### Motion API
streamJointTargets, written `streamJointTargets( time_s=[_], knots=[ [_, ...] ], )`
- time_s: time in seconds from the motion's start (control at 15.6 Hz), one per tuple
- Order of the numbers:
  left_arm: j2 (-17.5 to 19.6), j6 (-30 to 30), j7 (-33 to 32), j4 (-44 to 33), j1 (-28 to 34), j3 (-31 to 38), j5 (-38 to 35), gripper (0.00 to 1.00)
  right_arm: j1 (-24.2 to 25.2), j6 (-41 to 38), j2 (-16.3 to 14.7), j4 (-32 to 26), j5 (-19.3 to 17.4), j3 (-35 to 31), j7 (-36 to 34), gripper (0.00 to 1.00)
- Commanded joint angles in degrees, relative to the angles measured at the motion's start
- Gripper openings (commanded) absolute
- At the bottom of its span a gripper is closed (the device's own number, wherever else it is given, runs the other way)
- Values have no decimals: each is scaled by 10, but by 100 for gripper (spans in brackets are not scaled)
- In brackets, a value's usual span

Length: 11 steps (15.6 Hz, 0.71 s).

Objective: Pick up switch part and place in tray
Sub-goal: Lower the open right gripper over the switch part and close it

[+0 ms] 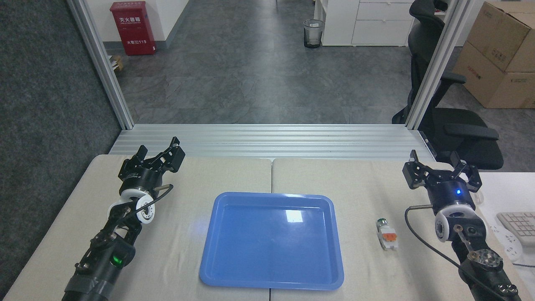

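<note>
The switch part [386, 235], a small white block with an orange middle section and a round green-tipped end, lies on its side on the beige table [188, 259], its green tip pointing toward the far edge. It rests just to the right of the tray [271, 241] without touching it, a strip of bare tabletop lying between the two. The tray is a shallow glossy blue rectangle with rounded corners and a raised rim; it sits at the table's centre, across the seam between the two tabletop panels, and holds nothing.

The right gripper [444, 168] hangs above the table's right edge, beyond and to the right of the switch part and well apart from it. Its dark fingers [411, 175] are spread wide, with nothing between them; a blue light glows on the wrist below. The left gripper [161, 155] sits over the far left of the table, well clear of the tray, its fingers parted and empty.

Beyond the table runs a ribbed aluminium sill [267, 142] between two metal posts. Past it are a grey floor, a red cabinet [132, 28], a waste bin [313, 33], a black office chair [451, 104] and cardboard boxes [499, 54]. A keyboard [518, 225] lies at the right on an adjoining white surface.
</note>
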Motion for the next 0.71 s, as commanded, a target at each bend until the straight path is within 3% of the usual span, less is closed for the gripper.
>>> streamJointTargets(
  time_s=[0.0, 0.13, 0.32, 0.64],
  knots=[
    [0, 0, -1, 0, 0, 0, 0, 100, 57, 1, 19, -42, 3, 37, 5, 90],
    [0, 0, 0, 0, 0, 0, 0, 100, 124, 11, 39, -48, 2, 36, 5, 90],
    [0, 0, -1, 0, 0, 0, 0, 100, 175, 10, 59, -42, -4, 41, 5, 91],
    [0, 0, 0, 0, 0, 0, 0, 100, 180, 8, 78, -16, -13, 37, 3, 91]
  ],
)
